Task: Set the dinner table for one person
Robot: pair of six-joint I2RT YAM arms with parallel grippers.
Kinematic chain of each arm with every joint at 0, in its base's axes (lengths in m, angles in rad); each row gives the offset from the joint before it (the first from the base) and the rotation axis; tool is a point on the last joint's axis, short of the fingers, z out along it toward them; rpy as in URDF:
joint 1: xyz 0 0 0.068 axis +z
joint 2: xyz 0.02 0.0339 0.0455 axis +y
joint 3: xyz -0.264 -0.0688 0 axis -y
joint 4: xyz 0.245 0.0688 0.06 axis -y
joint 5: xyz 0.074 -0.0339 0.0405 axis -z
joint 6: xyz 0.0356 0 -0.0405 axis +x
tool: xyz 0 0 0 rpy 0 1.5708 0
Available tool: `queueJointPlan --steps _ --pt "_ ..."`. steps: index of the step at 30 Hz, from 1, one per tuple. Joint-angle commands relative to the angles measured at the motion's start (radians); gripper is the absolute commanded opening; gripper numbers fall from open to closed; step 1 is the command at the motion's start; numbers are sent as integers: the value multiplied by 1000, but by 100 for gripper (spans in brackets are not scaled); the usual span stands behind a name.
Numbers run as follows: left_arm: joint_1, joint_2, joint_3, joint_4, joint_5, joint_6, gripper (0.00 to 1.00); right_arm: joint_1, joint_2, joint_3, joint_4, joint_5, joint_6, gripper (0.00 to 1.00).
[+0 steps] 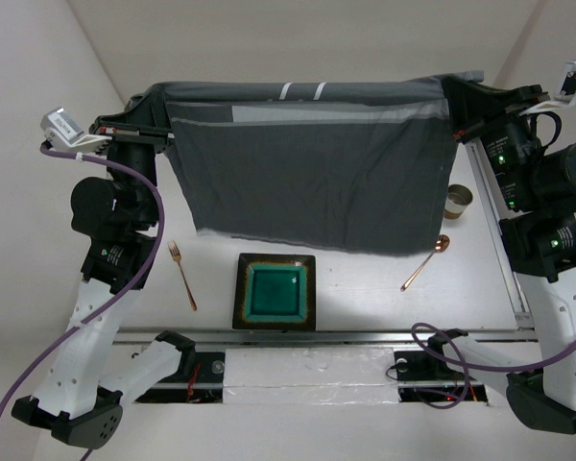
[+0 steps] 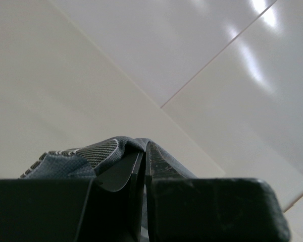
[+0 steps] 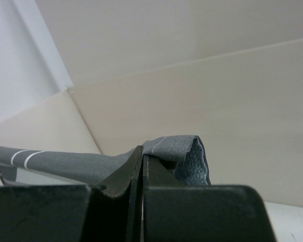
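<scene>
My left tool (image 2: 145, 151) and right tool (image 3: 141, 154) each clench a grey striped cloth (image 1: 307, 173) corner mid-air; teal plate (image 1: 275, 292), fork (image 1: 182, 274) and spoon (image 1: 424, 262) sit on the bench (image 1: 365, 307), cloth's not laid yet imo.

The table (image 1: 365, 288) is a large, flat white rectangle, matte and plain, lying level across the middle of the overhead view. Its near edge runs along a metal rail (image 1: 346, 336). Its far part is hidden behind a hanging grey cloth (image 1: 307, 173) — only the near strip shows.
</scene>
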Motion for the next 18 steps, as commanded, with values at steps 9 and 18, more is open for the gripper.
queueJointPlan --steps 9,18 --pt "33 157 -129 -4 -138 77 0 -44 234 -94 5 -16 -4 0" --pt "295 743 473 -298 385 2 0 -90 602 236 36 -120 56 0"
